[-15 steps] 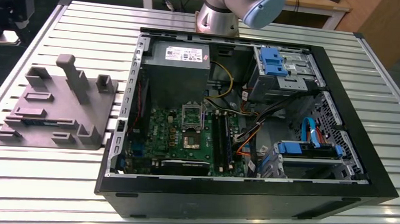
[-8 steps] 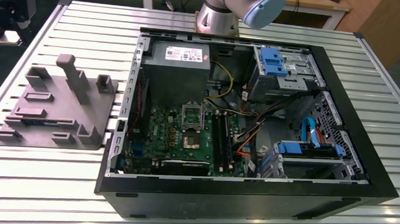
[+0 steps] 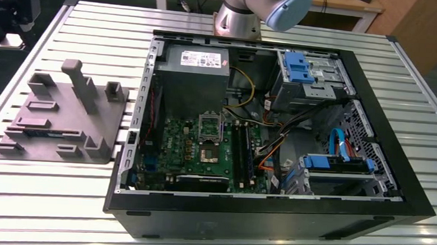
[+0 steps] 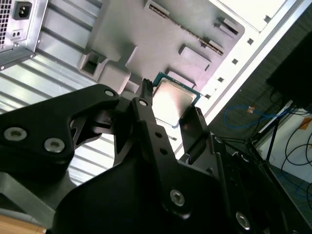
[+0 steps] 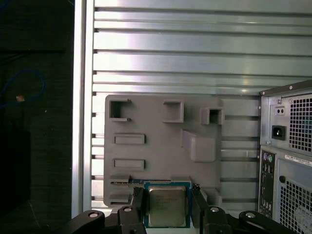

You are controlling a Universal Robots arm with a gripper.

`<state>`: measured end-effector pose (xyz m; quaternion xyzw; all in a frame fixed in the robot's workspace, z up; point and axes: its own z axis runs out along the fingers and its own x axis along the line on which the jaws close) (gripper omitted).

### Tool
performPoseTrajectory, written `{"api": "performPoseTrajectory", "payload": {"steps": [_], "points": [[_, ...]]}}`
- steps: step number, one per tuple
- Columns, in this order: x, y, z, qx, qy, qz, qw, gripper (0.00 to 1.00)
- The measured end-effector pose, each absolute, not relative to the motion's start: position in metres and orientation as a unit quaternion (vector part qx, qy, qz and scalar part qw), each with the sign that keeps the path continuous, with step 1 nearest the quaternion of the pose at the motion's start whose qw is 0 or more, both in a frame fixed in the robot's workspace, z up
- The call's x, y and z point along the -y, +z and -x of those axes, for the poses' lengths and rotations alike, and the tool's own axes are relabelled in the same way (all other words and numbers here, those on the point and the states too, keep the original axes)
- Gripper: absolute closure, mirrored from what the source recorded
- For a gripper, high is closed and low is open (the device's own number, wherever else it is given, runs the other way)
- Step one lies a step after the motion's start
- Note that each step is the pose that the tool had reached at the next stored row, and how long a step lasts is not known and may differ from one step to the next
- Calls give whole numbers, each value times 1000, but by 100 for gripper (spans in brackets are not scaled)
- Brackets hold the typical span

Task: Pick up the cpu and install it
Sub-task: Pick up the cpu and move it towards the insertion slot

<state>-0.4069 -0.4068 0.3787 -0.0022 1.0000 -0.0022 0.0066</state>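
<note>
First wrist view: the cpu (image 5: 166, 205) is seen clamped in the gripper (image 5: 167, 201), whose two matt black fingers (image 5: 138, 205) are closed against opposite edges of the chip. It is a thin, flat, nearly square tile. A dull silver-grey metal lid with rounded corners is set on a green substrate, which is shown as a narrow border around the lid. No marked long axis can be made out, the sides being almost equal. The metal top is turned back toward the wrist, and the underside is faced away from the gripper, toward the surface beyond the fingertips. In the second wrist view a corner of the green edge is seen past one finger. The free edges are lined up roughly square with the sides of the tray (image 5: 161, 141), which is placed well beyond the fingertips and apart from the chip. That tray is a matt grey moulded slab with rounded corners, raised blocks and rectangular pockets. It is rested on a table (image 5: 170, 48) of bright ribbed aluminium slats. Off to one side of the gripper, the perforated grey steel rear of a case (image 5: 287, 161) is seen. In the exterior view the case is laid open on the slats, with a green board (image 3: 202, 149) inside.
</note>
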Motion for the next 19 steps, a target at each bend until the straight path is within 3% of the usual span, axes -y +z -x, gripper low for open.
{"api": "performPoseTrajectory", "payload": {"steps": [19], "points": [[407,378,402,-1000,-2,2,7,53]]}}
